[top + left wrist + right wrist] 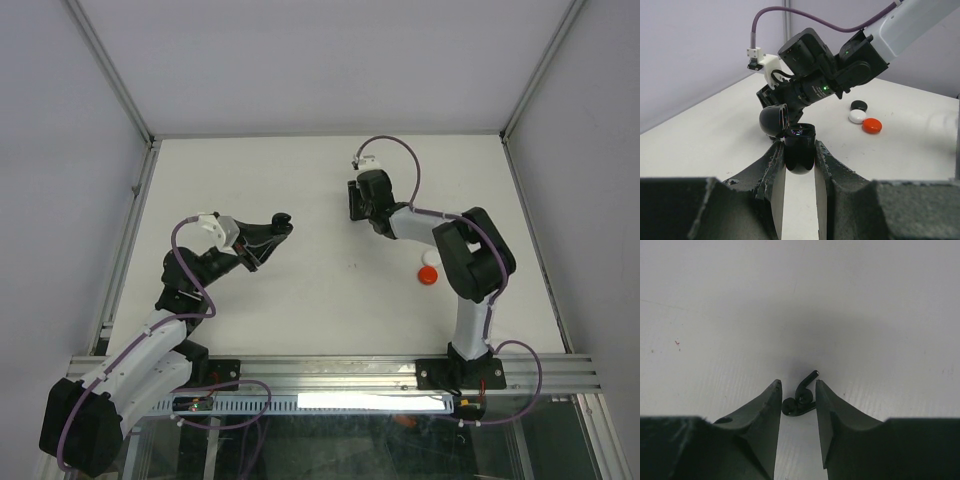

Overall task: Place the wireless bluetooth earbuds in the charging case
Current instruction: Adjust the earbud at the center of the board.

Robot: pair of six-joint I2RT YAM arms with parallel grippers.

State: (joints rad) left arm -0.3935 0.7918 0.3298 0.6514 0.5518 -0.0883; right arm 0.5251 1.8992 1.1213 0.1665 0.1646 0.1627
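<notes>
Nearest the arm bases, 3 round pucks lie on the surface (pixel 740 150) in a tight cluster: 1 red puck (pixel 871 125), 1 white puck (pixel 857 116) and 1 black puck (pixel 858 105).

Further out, the left pincer (pixel 799 146) is clamped on the 1 charging case (pixel 800 159), a glossy black shell held off the surface with its lid (pixel 774 120) hinged open and the cavity facing up. The shell is probably hard and slick, so it could twist under a push.

Farthest, the right pincer (pixel 797 390) stands narrowly parted over 2 black earbuds (pixel 801 400). I cannot tell whether the pads press them. Each bud looks featherlight, rigid and slippery. It is best taken across its rounded body, with the stem left free to go into the case. No third earbud shows.
</notes>
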